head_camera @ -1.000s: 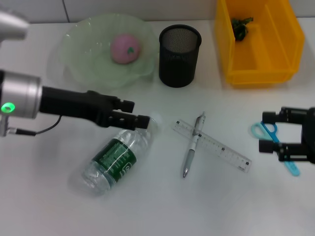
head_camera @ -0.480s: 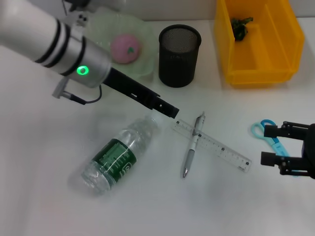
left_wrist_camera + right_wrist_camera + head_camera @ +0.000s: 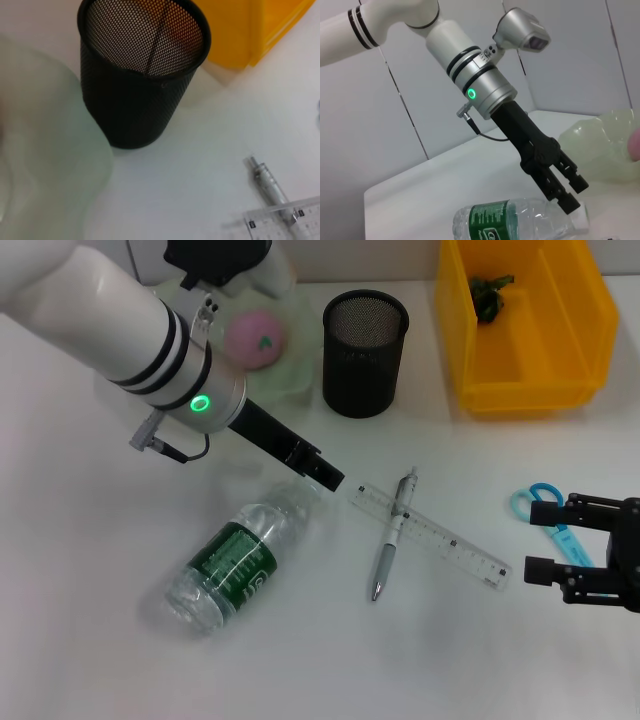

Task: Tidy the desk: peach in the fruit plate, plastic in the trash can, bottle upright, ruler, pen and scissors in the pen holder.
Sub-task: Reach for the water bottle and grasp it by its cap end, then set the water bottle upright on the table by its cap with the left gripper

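Left gripper (image 3: 328, 477): fingers (image 3: 568, 186) spread wide, holding nothing. It hangs tilted just above the cap end of the bottle (image 3: 236, 557); whether it touches the bottle cannot be told. Its arm slants back over the near rim of the plate (image 3: 283, 383).

Right gripper (image 3: 541, 538): fingers spread wide, holding nothing, well above the desk at the right edge of the head view. It hovers over the scissors (image 3: 548, 508), whose blue handle loops show just beyond the two fingers.

Bottle: clear plastic, green label, lying on its side on the desk, cap end pointing toward the ruler (image 3: 450, 544).

Ruler: clear, flat on the desk, right of the bottle, running diagonally toward the right gripper.

Pen (image 3: 392, 536): silver, lying across the ruler and touching it, its top end pointing toward the holder (image 3: 364, 355).

Holder: black mesh cup, upright, between the plate and the bin (image 3: 525, 325). The left wrist view shows its inside with a thin line across the mesh; what that is cannot be told.

Plate: pale green, translucent, at the back left.

Peach (image 3: 255, 338): pink, resting in the plate.

Bin: yellow, back right, open top. A small dark green crumpled item (image 3: 489, 296) lies in its far corner.
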Available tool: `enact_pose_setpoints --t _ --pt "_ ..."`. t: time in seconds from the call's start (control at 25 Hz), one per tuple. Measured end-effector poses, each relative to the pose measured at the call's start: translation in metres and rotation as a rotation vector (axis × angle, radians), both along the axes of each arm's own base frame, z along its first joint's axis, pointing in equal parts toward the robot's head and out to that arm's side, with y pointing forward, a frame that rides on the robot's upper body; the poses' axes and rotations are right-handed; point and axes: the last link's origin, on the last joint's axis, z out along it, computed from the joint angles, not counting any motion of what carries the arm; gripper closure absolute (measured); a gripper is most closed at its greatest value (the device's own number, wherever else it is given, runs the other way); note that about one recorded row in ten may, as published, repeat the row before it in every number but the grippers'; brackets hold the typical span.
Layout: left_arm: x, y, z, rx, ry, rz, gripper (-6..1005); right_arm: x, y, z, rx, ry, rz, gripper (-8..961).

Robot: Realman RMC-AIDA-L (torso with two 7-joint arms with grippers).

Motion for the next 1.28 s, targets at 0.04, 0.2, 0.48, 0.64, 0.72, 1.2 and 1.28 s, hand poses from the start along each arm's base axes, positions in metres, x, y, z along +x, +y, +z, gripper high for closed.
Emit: enact_pose_setpoints --t 0.04,0.2,0.48,0.64,0.72,1.2,1.28 --pt "-0.001 0.0 -0.001 0.0 0.005 0.0 193 0.0 0.0 0.0 0.0 0.0 0.0 193" --pt "-0.004 -0.002 -0.006 -0.002 0.017 -0.005 194 0.0 0.0 0.0 0.001 0.001 -0.001 193" --pt "-0.011 -0.004 -0.016 -0.007 0.043 -0.009 194 0.001 -0.001 -0.001 -0.002 0.003 -0.008 193" --pt "-0.013 -0.005 -0.019 -0.003 0.052 -0.023 194 0.001 -0.002 -0.002 -0.004 0.006 -0.011 194" --pt "-0.014 -0.005 -0.02 0.003 0.053 -0.026 194 0.001 -0.002 -0.002 -0.004 0.007 -0.011 194" --pt "-0.015 -0.01 -0.023 0.0 0.06 -0.064 508 0.003 -0.003 0.0 0.005 0.011 -0.021 194" --pt "-0.011 -0.012 -0.021 0.001 0.049 -0.08 549 0.003 -0.003 0.0 0.006 0.011 -0.021 194"
